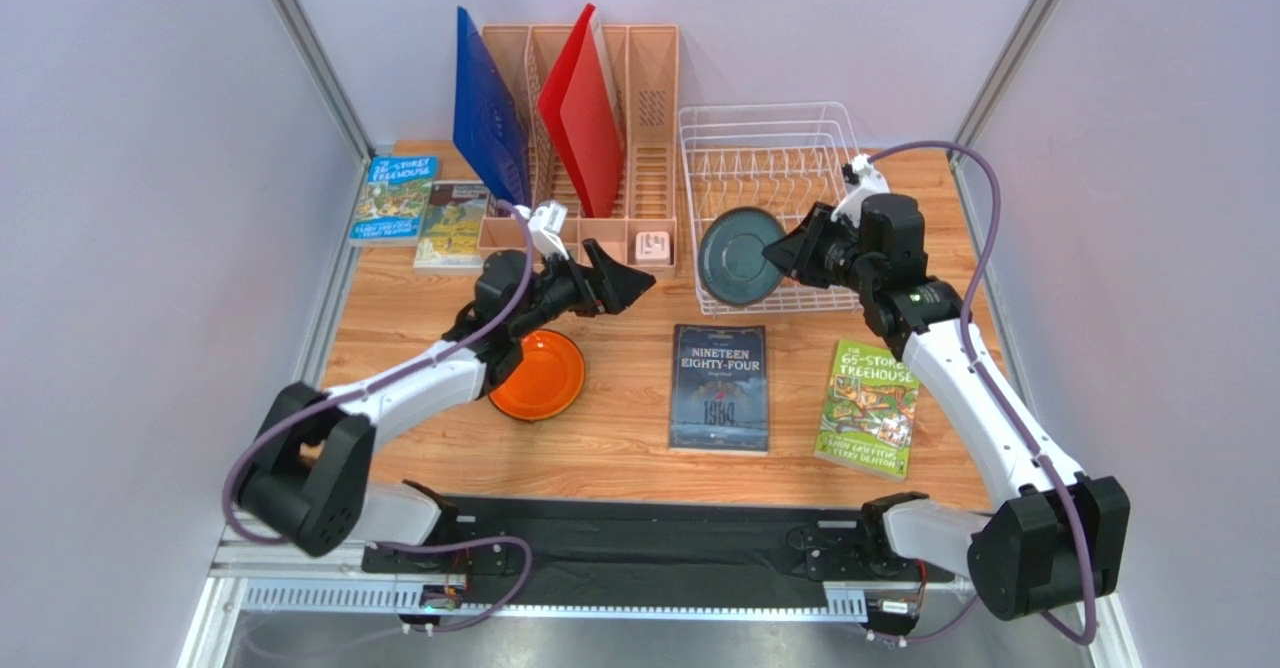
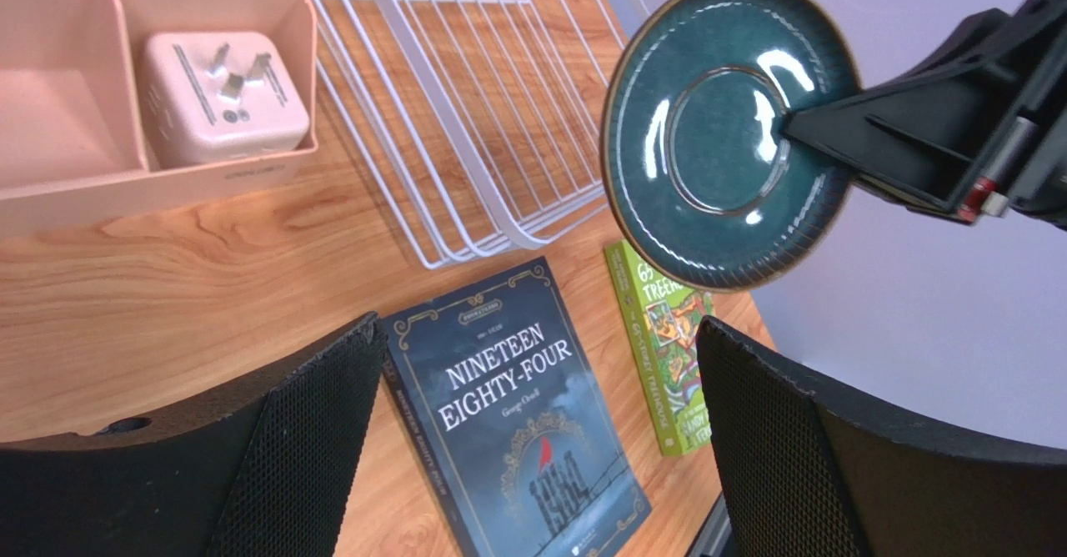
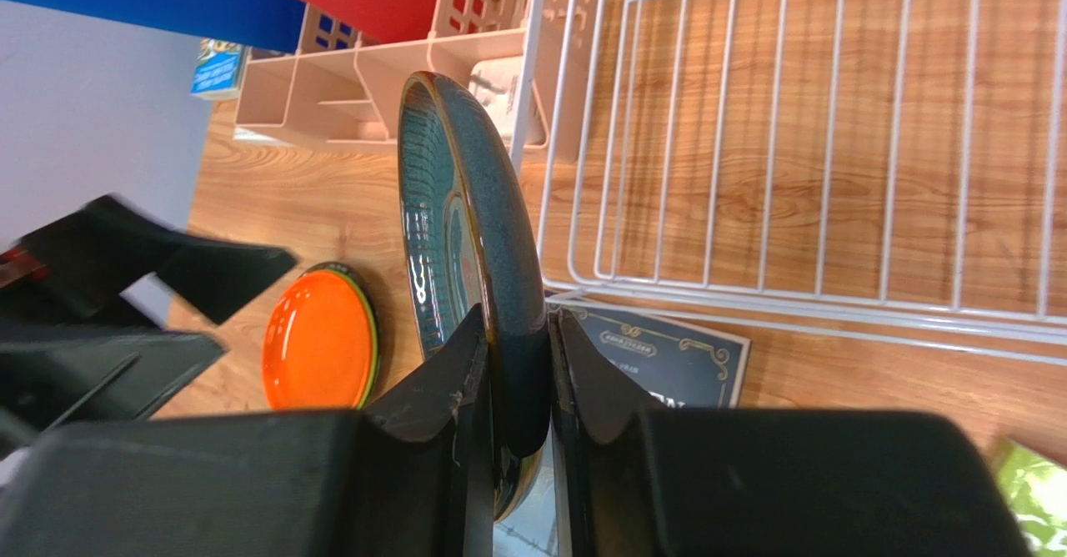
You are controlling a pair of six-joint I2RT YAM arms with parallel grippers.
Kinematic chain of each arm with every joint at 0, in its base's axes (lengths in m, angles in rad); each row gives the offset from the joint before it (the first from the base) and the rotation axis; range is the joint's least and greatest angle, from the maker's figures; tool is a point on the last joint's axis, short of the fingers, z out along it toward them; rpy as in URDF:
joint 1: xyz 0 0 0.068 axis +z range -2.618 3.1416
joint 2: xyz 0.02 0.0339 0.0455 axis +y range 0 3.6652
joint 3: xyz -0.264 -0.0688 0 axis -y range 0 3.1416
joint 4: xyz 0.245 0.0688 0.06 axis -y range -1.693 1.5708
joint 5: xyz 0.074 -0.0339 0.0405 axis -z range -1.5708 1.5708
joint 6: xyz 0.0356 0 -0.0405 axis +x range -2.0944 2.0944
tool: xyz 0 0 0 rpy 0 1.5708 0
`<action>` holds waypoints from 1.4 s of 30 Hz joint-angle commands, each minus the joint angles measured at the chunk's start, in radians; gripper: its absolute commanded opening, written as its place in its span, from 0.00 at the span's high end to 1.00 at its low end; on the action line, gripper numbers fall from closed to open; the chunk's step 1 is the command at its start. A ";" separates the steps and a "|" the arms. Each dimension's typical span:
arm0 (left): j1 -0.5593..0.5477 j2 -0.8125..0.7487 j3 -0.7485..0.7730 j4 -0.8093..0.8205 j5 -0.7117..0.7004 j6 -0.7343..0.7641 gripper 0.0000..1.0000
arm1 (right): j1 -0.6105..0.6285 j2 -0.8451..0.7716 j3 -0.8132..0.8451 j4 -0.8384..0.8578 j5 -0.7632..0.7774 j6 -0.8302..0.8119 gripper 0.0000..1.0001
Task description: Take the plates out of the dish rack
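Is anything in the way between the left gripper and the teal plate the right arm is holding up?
Nothing visible. The right gripper clamps the teal plate on edge, and only open air separates it from the left gripper, jaws open.

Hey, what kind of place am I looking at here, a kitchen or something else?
Probably a robot lab test cell, not a kitchen: plain panel walls box in a wooden table, two robot arms are bolted at its near edge, and the dish rack sits among books and a pink organiser.
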 commanded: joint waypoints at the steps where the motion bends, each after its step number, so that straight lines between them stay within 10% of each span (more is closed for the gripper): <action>1: -0.005 0.115 0.079 0.211 0.096 -0.085 0.04 | 0.003 -0.042 -0.015 0.160 -0.090 0.081 1.00; 16: -0.059 0.444 0.311 0.415 0.153 -0.237 0.09 | 0.006 -0.059 -0.091 0.308 -0.254 0.228 1.00; 20: -0.068 0.476 0.328 0.458 0.165 -0.258 0.33 | 0.006 -0.045 -0.101 0.366 -0.294 0.246 1.00; 26: -0.070 0.467 0.308 0.457 0.177 -0.266 0.99 | 0.006 -0.020 -0.106 0.395 -0.317 0.257 1.00; 31: -0.070 0.452 0.282 0.449 0.185 -0.247 1.00 | 0.006 0.003 -0.089 0.387 -0.308 0.250 1.00; 38: -0.070 0.337 0.193 0.330 0.096 -0.151 1.00 | 0.004 0.030 -0.051 0.320 -0.246 0.202 0.47; 42: -0.070 0.245 0.162 0.230 0.011 -0.085 1.00 | 0.001 0.036 -0.039 0.285 -0.193 0.176 0.38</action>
